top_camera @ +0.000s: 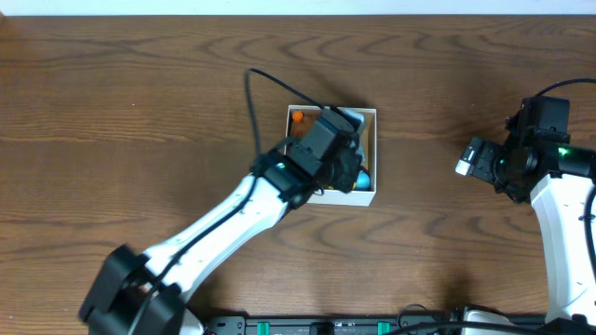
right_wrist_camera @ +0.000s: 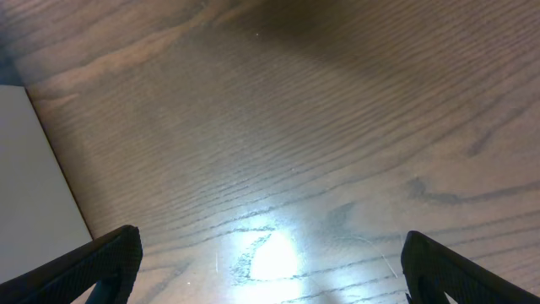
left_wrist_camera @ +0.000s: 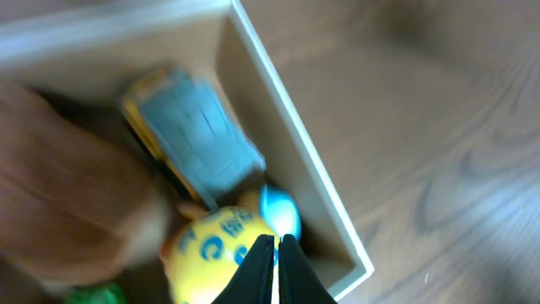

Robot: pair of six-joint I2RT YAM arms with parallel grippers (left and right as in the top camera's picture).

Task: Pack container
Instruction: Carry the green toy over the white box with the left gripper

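The container [top_camera: 370, 196] is a square white-walled box with a tan inside, at the table's middle. In the left wrist view its white wall [left_wrist_camera: 295, 143] runs diagonally. Inside lie a yellow toy car with a grey-blue roof [left_wrist_camera: 198, 139], a yellow ball with blue letters [left_wrist_camera: 207, 249], a small blue-white toy [left_wrist_camera: 280, 209] and something green [left_wrist_camera: 93, 295]. An orange toy [top_camera: 298, 118] shows in the box's far left corner. My left gripper [left_wrist_camera: 277, 247] is shut and empty, its tips just over the ball inside the box. My right gripper [right_wrist_camera: 270, 262] [top_camera: 472, 160] is open and empty above bare wood, far right of the box.
The left arm [top_camera: 233, 219] reaches diagonally from the front left and covers much of the box. A flat white surface [right_wrist_camera: 34, 186] shows at the left edge of the right wrist view. Brown wood table [top_camera: 140, 112] lies all round.
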